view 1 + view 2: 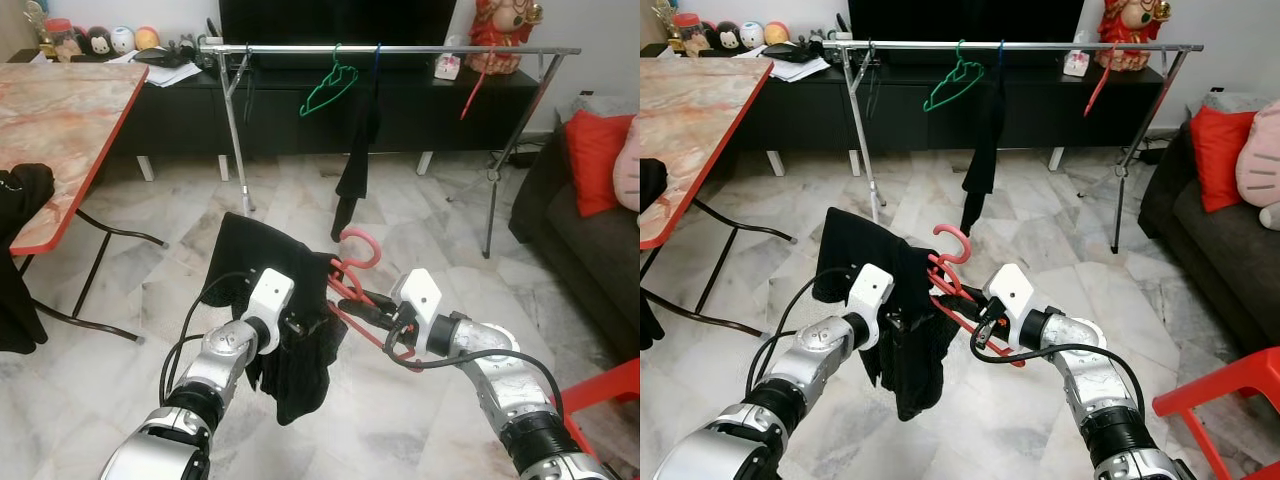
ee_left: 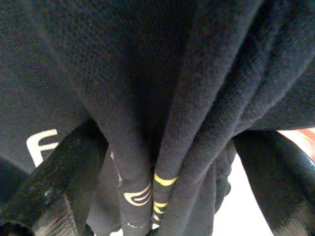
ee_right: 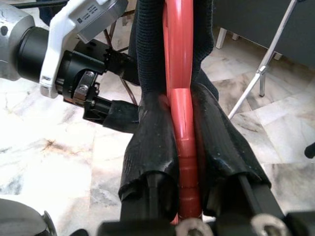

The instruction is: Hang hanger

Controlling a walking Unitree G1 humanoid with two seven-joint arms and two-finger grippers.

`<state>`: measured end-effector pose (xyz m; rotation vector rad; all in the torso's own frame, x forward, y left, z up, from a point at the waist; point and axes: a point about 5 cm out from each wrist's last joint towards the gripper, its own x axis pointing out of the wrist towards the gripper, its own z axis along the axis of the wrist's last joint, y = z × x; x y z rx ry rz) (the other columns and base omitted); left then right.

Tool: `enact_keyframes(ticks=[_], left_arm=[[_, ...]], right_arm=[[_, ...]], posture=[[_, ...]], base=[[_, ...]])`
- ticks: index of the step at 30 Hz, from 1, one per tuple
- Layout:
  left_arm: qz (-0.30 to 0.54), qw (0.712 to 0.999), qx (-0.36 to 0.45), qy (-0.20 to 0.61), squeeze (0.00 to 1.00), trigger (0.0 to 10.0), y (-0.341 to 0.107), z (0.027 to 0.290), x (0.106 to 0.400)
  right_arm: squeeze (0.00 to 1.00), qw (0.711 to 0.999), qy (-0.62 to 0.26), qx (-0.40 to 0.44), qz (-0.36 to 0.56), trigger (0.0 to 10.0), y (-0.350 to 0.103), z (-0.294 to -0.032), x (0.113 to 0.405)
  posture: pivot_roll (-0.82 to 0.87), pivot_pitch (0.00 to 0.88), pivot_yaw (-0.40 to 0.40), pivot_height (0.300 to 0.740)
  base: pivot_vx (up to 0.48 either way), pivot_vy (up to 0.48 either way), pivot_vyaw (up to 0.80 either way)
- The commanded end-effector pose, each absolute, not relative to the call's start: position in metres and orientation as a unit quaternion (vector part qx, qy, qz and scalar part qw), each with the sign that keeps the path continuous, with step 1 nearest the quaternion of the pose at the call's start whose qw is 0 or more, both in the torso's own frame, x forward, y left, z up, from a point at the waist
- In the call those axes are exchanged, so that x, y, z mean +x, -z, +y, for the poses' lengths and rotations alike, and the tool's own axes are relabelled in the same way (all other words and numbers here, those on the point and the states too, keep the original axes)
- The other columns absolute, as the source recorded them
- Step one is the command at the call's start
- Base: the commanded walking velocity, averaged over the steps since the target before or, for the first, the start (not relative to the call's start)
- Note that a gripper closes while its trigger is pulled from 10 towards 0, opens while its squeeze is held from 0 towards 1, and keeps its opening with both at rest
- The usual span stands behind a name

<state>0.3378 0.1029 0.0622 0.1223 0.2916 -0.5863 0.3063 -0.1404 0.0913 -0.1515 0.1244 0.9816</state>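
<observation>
A red plastic hanger (image 1: 358,242) is held out in front of me over the marble floor, with a black garment (image 1: 268,268) draped over its left side. My right gripper (image 3: 179,101) is shut on the hanger's red bar; it is also seen from the head camera (image 1: 368,302). My left gripper (image 1: 305,325) is open around the hanging folds of the black garment (image 2: 162,98), one finger (image 2: 64,182) on each side. Farther back stands a metal clothes rack (image 1: 420,48) with a green hanger (image 1: 328,88), a black garment (image 1: 358,150) and another red hanger (image 1: 472,92).
A marble-patterned table (image 1: 60,110) with a red edge stands at the left, dark cloth (image 1: 20,195) lying over its near edge. A dark sofa (image 1: 580,240) with a red cushion (image 1: 595,160) is at the right, a red chair (image 1: 612,385) near my right arm. A black TV console (image 1: 180,110) runs behind the rack.
</observation>
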Motion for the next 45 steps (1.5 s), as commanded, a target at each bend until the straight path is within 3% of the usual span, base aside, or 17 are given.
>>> enact_keyframes(ticks=[1,4,6,45], left_arm=[[0.143,0.949,0.062,0.273,0.0,10.0,-0.064,0.103,0.341],[0.149,0.955,0.064,0.247,0.0,10.0,-0.063,0.107,0.343],[0.153,0.96,0.059,0.226,0.0,0.0,-0.062,0.111,0.344],[0.142,0.969,0.04,0.197,0.0,0.0,-0.064,0.116,0.347]], right_arm=[[0.0,0.876,-0.476,-0.07,0.027,0.0,-0.105,-0.138,0.308],[0.0,0.875,-0.478,-0.068,0.027,0.0,-0.105,-0.137,0.307],[0.0,0.874,-0.48,-0.067,0.028,0.0,-0.104,-0.137,0.306],[0.0,0.872,-0.479,-0.086,0.057,0.0,-0.095,-0.143,0.302]], posture=[[-0.13,0.0,-0.079,0.74],[-0.13,0.0,-0.079,0.74],[-0.13,0.0,-0.08,0.74],[-0.13,0.0,-0.08,0.74]], base=[[0.0,0.0,0.0],[0.0,0.0,0.0],[0.0,0.0,0.0],[0.0,0.0,0.0]])
